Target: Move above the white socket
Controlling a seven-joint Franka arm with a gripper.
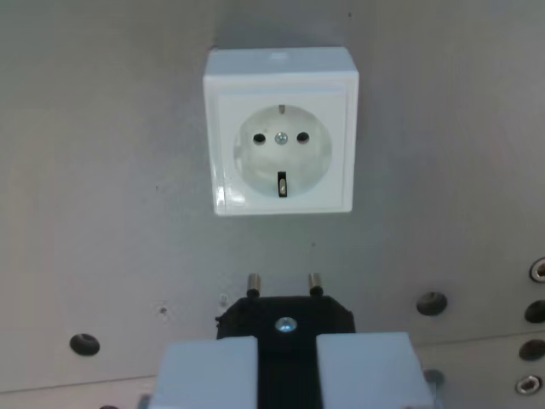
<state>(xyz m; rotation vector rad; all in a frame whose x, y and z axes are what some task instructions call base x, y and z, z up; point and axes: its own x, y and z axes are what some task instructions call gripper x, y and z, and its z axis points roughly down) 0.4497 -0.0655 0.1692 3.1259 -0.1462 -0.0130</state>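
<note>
A white square socket sits on the grey metal plate in the upper middle of the wrist view, its round recess with two pin holes and a centre screw facing me. My gripper is at the bottom middle, its two pale fingers shut on a black plug. The plug's two metal pins point toward the socket and end a short way below its lower edge in the view.
The grey plate has several round holes along its lower part and at the wrist view's right edge. A plate seam runs across the bottom.
</note>
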